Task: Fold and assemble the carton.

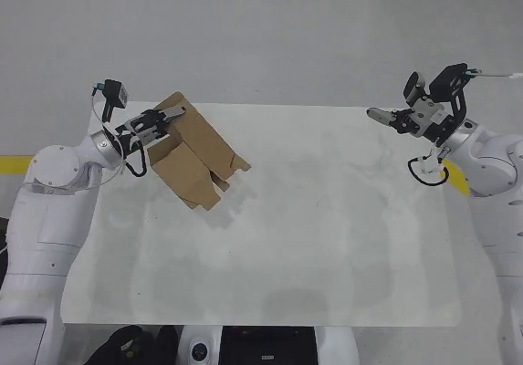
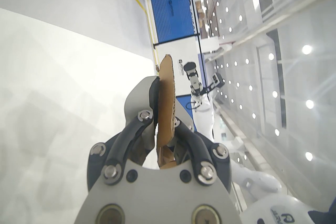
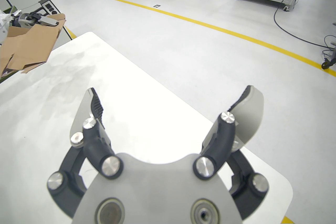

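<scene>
- From above, the brown carton (image 1: 197,155) sat partly folded over the far left corner of the white table (image 1: 334,265), with its flaps spread toward the table's middle.
- The left gripper (image 1: 163,119) was clamped on the carton's far edge at that corner.
- The left wrist view gave the grip close up: the carton (image 2: 166,88) stood edge-on, pinched between the two fingers (image 2: 153,93).
- The right wrist view showed the carton (image 3: 29,43) from the side, tilted, with the left gripper (image 3: 39,20) at its upper rim. Whether its lower end touched the table could not be told.
- The right gripper (image 3: 170,101) hung above the table's far right corner, fingers spread wide, grasping nothing, well apart from the carton.
</scene>
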